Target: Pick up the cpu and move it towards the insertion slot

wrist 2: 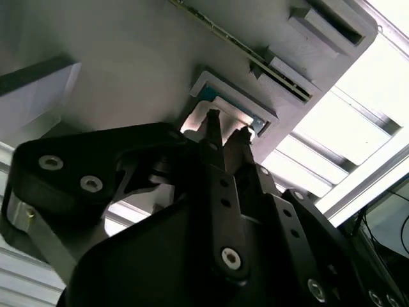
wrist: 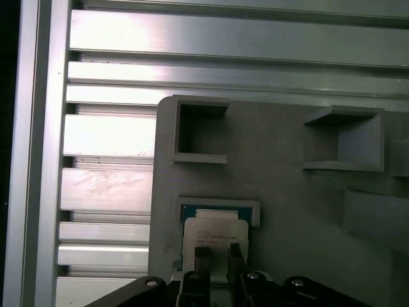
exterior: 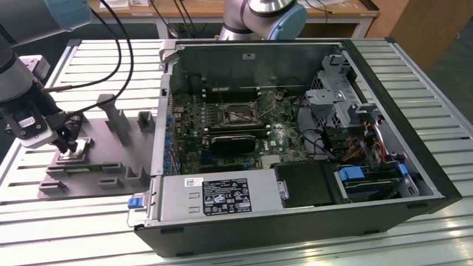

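Starting the pick-up, we hang the gripper just over the cpu in the grey tray's recess, fingers slightly apart and holding nothing; a square grasp seems needed before the insertion slot, well apart from the tray.

I work on a table of ribbed aluminium slats with narrow gaps between them. Two things sit directly on it: my grey plastic fixture tray toward the exterior view's left, and just beside it an open black computer case lying on its side.
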`<state>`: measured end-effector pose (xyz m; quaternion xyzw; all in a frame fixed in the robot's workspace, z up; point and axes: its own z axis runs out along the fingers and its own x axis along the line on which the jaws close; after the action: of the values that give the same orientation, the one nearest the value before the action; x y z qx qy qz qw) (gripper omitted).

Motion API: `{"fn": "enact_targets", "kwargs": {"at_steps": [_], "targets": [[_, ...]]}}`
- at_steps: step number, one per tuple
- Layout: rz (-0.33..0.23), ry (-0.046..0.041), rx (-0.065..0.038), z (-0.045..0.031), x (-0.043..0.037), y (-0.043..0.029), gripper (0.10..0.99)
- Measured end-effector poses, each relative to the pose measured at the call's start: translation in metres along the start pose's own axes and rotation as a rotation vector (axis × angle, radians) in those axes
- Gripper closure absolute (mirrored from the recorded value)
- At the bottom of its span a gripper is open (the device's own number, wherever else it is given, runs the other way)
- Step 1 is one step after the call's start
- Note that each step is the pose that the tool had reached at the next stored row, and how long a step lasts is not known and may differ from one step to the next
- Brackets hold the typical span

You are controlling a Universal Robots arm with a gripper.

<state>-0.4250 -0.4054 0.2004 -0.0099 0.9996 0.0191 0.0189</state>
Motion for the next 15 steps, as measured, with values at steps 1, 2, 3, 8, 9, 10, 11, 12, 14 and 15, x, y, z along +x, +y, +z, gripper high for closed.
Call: {"fn": "enact_targets", "kwargs": {"at_steps": [1, 2, 3, 8, 9, 10, 11, 12, 14, 15], "targets": [[0.0, 0.0001, 0.0, 0.0, 0.0, 0.0, 0.855], [0.0, 0.0, 0.0, 0.0001, 0.0, 0.0, 0.792], [0.0, 0.0, 0.0, 0.0001, 0.0, 0.0, 0.792], [0.0, 0.0, 0.0, 0.0003, 0.0, 0.0, 0.561], [0.0, 0.0, 0.0, 0.0003, 0.0, 0.0, 0.561], [0.0, 0.0, 0.0, 0.0004, 0.0, 0.0, 0.498], [0.0, 0.0, 0.0, 0.0004, 0.0, 0.0, 0.498], [0.0, -0.0001, -0.001, 0.0005, 0.0, 0.0, 0.498], [0.003, -0.0006, -0.006, 0.0013, 0.0, 0.0, 0.498], [0.006, -0.0005, -0.007, 0.0016, 0.0, 0.0002, 0.498]]}}
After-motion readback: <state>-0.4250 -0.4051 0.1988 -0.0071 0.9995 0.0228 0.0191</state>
